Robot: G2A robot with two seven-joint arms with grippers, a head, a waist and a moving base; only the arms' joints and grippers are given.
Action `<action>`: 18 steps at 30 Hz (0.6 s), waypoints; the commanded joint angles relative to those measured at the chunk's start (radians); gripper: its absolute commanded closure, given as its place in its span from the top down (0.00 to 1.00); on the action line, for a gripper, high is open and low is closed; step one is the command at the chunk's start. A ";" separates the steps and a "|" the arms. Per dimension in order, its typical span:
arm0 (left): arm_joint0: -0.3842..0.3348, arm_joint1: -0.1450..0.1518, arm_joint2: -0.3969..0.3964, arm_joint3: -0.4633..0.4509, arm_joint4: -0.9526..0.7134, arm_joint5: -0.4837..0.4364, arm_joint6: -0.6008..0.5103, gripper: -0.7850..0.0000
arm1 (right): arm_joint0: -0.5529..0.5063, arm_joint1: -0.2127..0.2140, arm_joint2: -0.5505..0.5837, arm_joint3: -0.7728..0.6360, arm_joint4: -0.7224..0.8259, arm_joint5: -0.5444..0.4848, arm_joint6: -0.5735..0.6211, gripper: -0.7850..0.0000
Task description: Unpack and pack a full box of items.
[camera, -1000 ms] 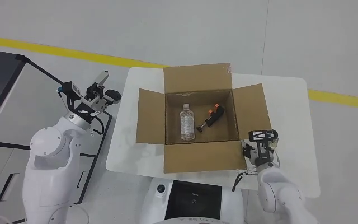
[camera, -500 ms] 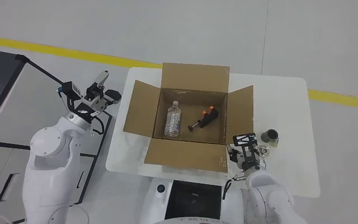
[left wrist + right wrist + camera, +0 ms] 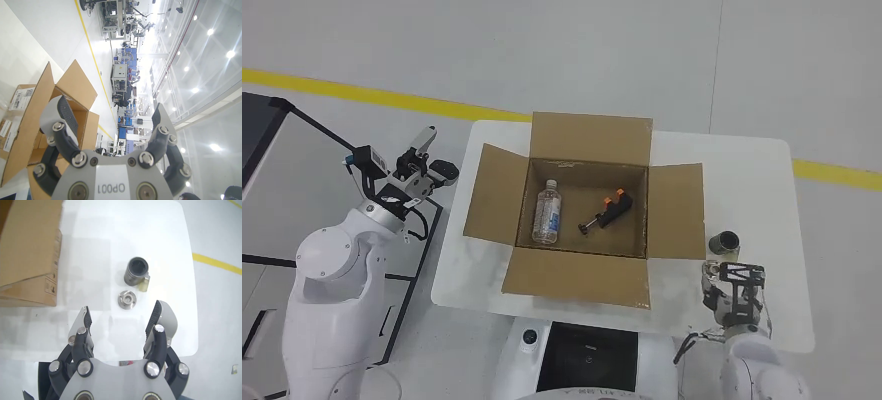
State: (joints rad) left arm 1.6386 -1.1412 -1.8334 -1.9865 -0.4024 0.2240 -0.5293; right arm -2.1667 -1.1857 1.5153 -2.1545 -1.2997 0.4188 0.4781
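We see the cardboard box [image 3: 592, 138] standing open on the white counter [image 3: 762, 180], with a clear bottle [image 3: 547, 212] and a black-and-orange tool [image 3: 608, 212] lying side by side inside it. Our right hand [image 3: 120, 316] hangs above the counter beside the box, jaws spread wide and empty, near a small metal flange [image 3: 127, 299] and a dark cylinder [image 3: 136, 271]. Our left hand [image 3: 109, 106], off the counter's opposite edge, is open even wider and holds nothing.

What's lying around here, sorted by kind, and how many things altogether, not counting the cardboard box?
Clear plastic bottle: 1, in the box
Black-and-orange tool: 1, in the box
Dark metal cylinder: 1, on the table
Round metal flange: 1, on the table
Small pale piece: 1, beside the cylinder
Total: 5
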 commanded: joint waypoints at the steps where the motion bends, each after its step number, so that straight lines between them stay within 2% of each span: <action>1: 0.000 0.000 0.000 0.000 0.000 0.000 0.000 1.00 | 0.018 -0.003 0.039 0.032 0.103 -0.002 0.003 0.55; 2: 0.000 0.000 0.000 0.000 0.000 0.000 0.000 1.00 | 0.026 -0.003 0.058 0.043 0.132 -0.011 -0.001 0.55; 3: 0.000 0.000 0.000 0.000 0.000 0.000 0.000 1.00 | 0.030 -0.002 0.069 0.047 0.138 -0.027 -0.006 0.65; 4: 0.000 0.000 0.000 0.000 0.000 0.000 0.000 1.00 | 0.029 -0.001 0.073 0.036 0.114 -0.050 -0.015 0.82; 5: 0.000 0.000 0.000 0.000 0.000 0.000 0.000 1.00 | 0.029 -0.001 0.073 0.036 0.114 -0.050 -0.015 0.86; 9: 0.000 0.000 0.000 0.000 0.000 0.000 0.000 1.00 | 0.029 -0.001 0.073 0.036 0.114 -0.050 -0.015 0.86; 10: 0.000 0.000 0.000 0.000 0.000 0.000 0.000 1.00 | 0.031 -0.001 0.074 0.038 0.114 -0.050 -0.016 0.91; 12: 0.000 0.000 0.000 0.000 0.000 0.000 0.000 1.00 | 0.045 0.000 0.076 0.043 0.098 -0.047 0.003 0.83; 16: 0.000 0.000 0.000 0.000 0.000 0.000 0.000 1.00 | 0.081 0.004 0.080 0.011 0.001 -0.031 0.165 0.84; 18: 0.000 0.000 0.000 0.000 0.000 0.000 0.000 1.00 | 0.100 0.003 0.086 0.008 -0.006 -0.015 0.248 0.80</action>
State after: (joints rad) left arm 1.6386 -1.1412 -1.8334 -1.9865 -0.4024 0.2240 -0.5293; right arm -2.0733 -1.1820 1.5976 -2.1485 -1.3066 0.3967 0.6824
